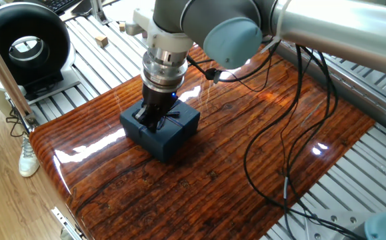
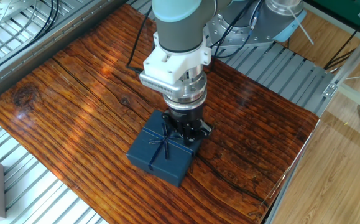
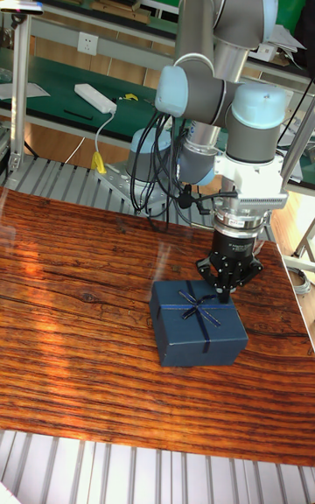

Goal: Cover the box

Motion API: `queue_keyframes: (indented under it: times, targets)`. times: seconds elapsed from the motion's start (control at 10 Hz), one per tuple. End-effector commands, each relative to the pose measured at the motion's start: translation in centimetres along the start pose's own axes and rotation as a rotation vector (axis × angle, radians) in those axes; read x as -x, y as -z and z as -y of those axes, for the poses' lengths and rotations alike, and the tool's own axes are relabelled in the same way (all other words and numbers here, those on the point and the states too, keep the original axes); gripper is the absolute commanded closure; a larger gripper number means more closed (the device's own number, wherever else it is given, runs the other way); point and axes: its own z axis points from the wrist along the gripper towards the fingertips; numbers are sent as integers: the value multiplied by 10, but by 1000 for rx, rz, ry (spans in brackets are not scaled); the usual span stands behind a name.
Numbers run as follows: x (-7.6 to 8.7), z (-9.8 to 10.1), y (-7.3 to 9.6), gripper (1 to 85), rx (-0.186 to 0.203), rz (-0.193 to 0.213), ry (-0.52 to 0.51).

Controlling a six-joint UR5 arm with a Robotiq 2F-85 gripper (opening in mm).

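Observation:
The navy box [image 2: 160,152] sits on the wooden table with its matching lid on top, so the inside is hidden. A thin ribbon bow [image 3: 199,307] lies on the lid. My gripper [image 3: 227,292] hangs just over the lid's edge nearest the arm, beside the bow. Its dark fingers taper to a point and hold nothing. In one fixed view the gripper [image 1: 154,119] is over the lid's left part; in the other fixed view the gripper [image 2: 189,132] is at the lid's right corner.
The glossy wooden table [image 2: 74,93] rests on a ribbed metal bench [image 1: 373,173]. Black cables [image 1: 279,153] trail from the arm across the right side. A black ring-shaped device [image 1: 23,43] stands at the back left.

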Motion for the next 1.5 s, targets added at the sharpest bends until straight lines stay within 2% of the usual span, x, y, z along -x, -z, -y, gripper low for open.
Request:
queue_keyframes:
  times: [0.0, 0.7, 0.8, 0.9, 1.1, 1.2, 1.3, 1.4]
  targets:
    - [8, 2, -8, 847, -12, 23, -3]
    - [12, 2, -13, 847, -27, 34, -11]
    - [9, 3, -6, 847, -38, 25, -8]
    - [7, 6, 7, 847, -49, 11, 4]
    - [13, 8, 21, 847, -69, 22, 19]
    - [18, 15, 24, 847, -86, 41, 51]
    - [26, 38, 29, 847, -169, 64, 137]
    - [34, 55, 34, 847, -235, 83, 198]
